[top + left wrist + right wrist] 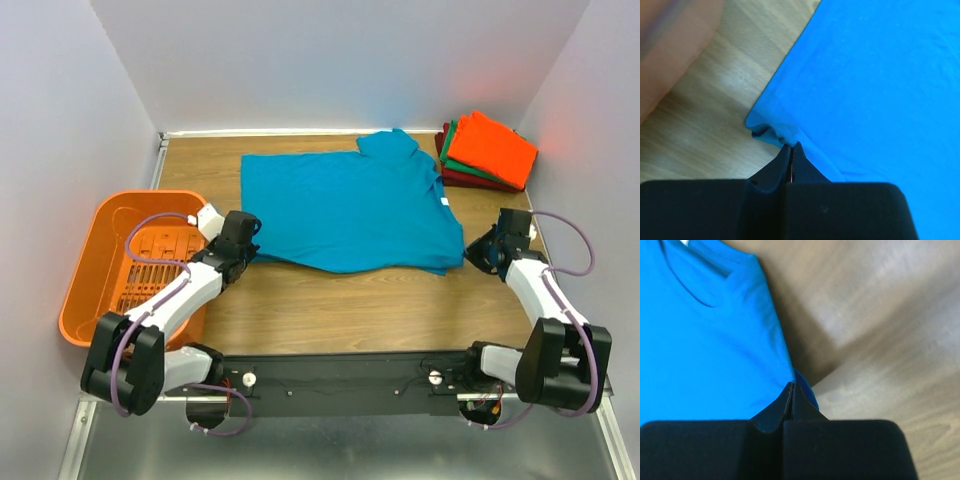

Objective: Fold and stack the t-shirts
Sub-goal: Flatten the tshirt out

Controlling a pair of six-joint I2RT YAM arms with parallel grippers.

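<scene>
On the near left of the desk (350, 315), left pincer (791, 146): clenched tight on the near-left corner of the teal t-shirt (350, 205), and the hem bunches up right at the tips!
Right pincer (792, 385): over on the near right, clamped on the shirt's other near corner, blue cloth nipped between the tips.
Orange basket (90, 290): sitting at the left edge of the desk, apart from the shirt.
Teal t-shirt: spread across the middle of the desk, neck opening to the right with a small white label (443, 203), one sleeve pointing away.
Folded stack (490, 150): far right corner, orange on top, green and dark red peeking out beneath, close to that far sleeve.
</scene>
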